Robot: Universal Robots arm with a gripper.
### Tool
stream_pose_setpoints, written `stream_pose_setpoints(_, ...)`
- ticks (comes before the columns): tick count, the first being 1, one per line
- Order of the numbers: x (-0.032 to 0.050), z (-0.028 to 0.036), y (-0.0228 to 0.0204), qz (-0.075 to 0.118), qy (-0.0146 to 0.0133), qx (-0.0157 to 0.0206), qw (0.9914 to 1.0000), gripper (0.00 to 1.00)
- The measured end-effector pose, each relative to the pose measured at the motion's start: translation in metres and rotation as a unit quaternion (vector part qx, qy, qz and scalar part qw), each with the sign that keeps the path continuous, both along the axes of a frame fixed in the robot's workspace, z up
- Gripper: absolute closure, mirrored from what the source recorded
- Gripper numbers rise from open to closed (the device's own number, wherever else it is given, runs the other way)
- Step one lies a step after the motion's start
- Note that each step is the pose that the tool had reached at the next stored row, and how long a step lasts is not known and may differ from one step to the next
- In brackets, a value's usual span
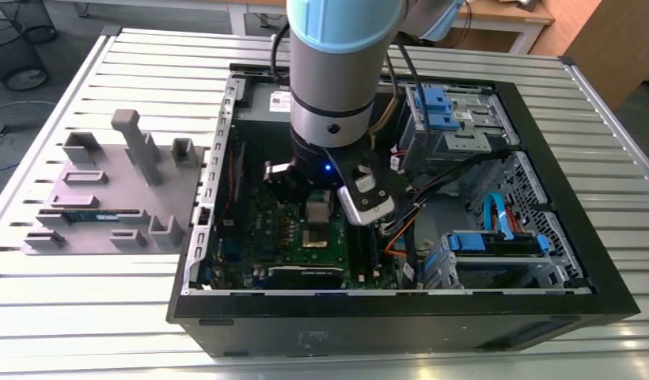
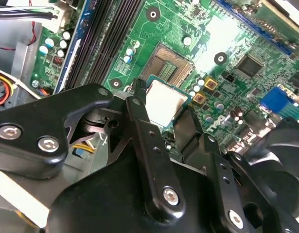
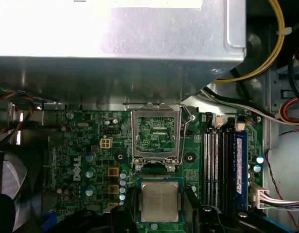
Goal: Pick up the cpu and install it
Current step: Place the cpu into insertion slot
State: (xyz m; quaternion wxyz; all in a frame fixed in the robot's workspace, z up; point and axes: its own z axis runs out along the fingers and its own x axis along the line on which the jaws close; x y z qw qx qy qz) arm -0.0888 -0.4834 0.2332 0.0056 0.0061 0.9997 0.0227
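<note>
The cpu [image 3: 160, 201], a small square chip with a silvery top and a thin green rim, sits between the black fingers [image 3: 194, 201] of my gripper [image 3: 160, 213], which is shut on its edges. In the second wrist view the cpu [image 2: 161, 99] hangs just above the green motherboard [image 2: 227, 34], close beside the empty socket [image 2: 171, 65] with its bare contact field. The socket's metal load frame [image 3: 156, 133] stands open. In the exterior view my gripper [image 1: 316, 202] is down inside the open computer case [image 1: 198, 261], over the motherboard.
A silver power supply box [image 3: 115, 29] overhangs the board's far edge. Black memory slots [image 3: 215, 165] run beside the socket. Drive cages with blue clips [image 1: 441, 103] and cables fill the case's right side. A grey fixture plate [image 1: 103, 190] with a memory stick [image 1: 92, 215] lies left of the case.
</note>
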Motion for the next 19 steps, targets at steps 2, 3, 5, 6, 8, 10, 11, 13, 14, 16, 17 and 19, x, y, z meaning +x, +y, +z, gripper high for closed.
stream_pose_setpoints(2, 0.0000, -0.0033, -0.0010, 0.000, 0.0000, 0.0000, 1.00000, 0.53)
stream_pose_setpoints(3, -0.0001, -0.0050, -0.0017, 0.000, 0.0000, -0.0001, 1.00000, 0.53)
stream_pose_setpoints(5, 0.0000, -0.0083, -0.0032, 0.000, 0.0000, -0.0001, 1.00000, 0.53)
stream_pose_setpoints(6, -0.0001, -0.0098, -0.0041, 0.000, 0.0000, 0.0000, 1.00000, 0.53)
stream_pose_setpoints(8, -0.0001, -0.0122, -0.0060, -0.001, 0.0000, 0.0000, 1.00000, 0.53)
stream_pose_setpoints(10, 0.0000, -0.0143, -0.0081, -0.001, 0.0000, 0.0000, 1.00000, 0.53)
stream_pose_setpoints(11, -0.0001, -0.0154, -0.0091, -0.001, 0.0000, 0.0000, 1.00000, 0.53)
stream_pose_setpoints(13, -0.0001, -0.0173, -0.0108, -0.001, 0.0000, 0.0000, 1.00000, 0.53)
stream_pose_setpoints(14, -0.0001, -0.0185, -0.0114, -0.001, 0.0000, 0.0000, 1.00000, 0.53)
stream_pose_setpoints(16, -0.0001, -0.0209, -0.0119, -0.001, 0.0000, 0.0001, 1.00000, 0.53)
stream_pose_setpoints(17, -0.0001, -0.0213, -0.0120, -0.001, 0.0000, 0.0000, 1.00000, 0.53)
stream_pose_setpoints(19, -0.0001, -0.0212, -0.0120, -0.001, 0.0001, -0.0002, 1.00000, 0.53)
